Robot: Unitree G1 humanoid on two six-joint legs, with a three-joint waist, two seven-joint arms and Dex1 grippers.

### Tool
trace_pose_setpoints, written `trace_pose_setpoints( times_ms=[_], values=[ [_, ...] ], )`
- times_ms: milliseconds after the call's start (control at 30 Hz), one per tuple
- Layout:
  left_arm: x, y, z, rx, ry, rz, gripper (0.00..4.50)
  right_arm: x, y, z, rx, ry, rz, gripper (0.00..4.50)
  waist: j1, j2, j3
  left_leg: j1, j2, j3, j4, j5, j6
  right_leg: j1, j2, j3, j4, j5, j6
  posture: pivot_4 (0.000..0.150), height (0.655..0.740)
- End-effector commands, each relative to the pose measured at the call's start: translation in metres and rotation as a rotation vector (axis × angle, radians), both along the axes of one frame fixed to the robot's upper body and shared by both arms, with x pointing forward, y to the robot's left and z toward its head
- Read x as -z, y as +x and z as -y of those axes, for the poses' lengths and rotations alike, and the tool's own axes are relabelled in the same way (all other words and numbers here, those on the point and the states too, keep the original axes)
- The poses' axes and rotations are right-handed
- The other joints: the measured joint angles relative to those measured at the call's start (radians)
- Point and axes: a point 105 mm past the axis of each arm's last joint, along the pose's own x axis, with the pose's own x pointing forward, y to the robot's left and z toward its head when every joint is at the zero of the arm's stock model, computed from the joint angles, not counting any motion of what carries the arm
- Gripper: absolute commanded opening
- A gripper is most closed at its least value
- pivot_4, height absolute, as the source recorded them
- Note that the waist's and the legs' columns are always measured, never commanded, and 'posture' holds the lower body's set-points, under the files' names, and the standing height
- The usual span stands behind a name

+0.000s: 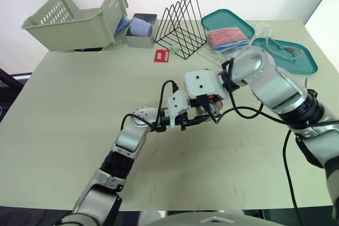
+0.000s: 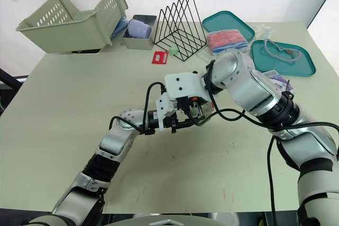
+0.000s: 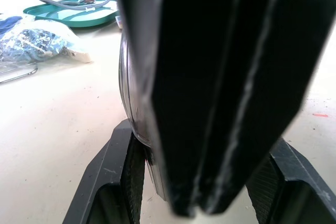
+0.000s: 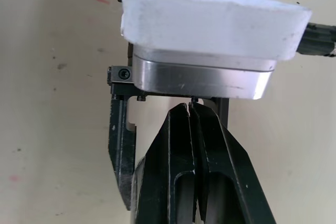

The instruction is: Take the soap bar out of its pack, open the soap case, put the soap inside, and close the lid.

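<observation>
Two right fingers (image 4: 173, 182), matte black and wedge-shaped, are pressed flat together with only a hairline seam between them. Whether anything thin sits in that seam I cannot tell. Their tips reach a brushed metal plate under the blocky white housing of the other wrist. The left fingers (image 3: 118, 182), also black and ribbed on the inner face, stand wide apart. The shut right pair lies in the gap between them, and a curved, shiny metal edge shows just behind.

Both arms meet above the middle of the pale, smooth worktop (image 1: 79, 109), which carries a few faint red marks. Black cables loop from the wrists.

Well behind them, a small flat red pack (image 1: 161, 55) lies near the foot of a black wire rack (image 1: 183, 25) made of triangular loops. Whether this is the soap's pack I cannot tell.

At the far left a slotted beige plastic basket (image 1: 74, 22) stands upright, next to a small grey bin (image 1: 142, 38). At the far right are two oval teal trays (image 1: 228, 22), with a crinkled clear bag (image 1: 228, 39) between them.
</observation>
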Motion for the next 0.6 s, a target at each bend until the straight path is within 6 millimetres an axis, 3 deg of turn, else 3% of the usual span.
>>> trace_pose_setpoints(
  times_ms=[33,600],
  values=[
    [-0.016,-0.005,0.003,0.03,-0.037,0.061,2.0,0.002,0.006,0.006,0.031,-0.021,0.022,0.04,0.0,0.0,0.0,0.0,0.0,0.0,0.0,0.0,0.0,0.0,0.0,0.0,0.0,0.0,0.0,0.15,0.74],
    [-0.015,-0.006,0.003,0.032,-0.035,0.058,2.0,-0.008,0.003,0.016,0.009,-0.043,0.018,0.04,0.001,0.0,0.0,0.0,0.0,0.0,0.0,0.0,0.0,0.0,0.0,0.0,0.0,0.0,0.0,0.15,0.74]
  ],
)
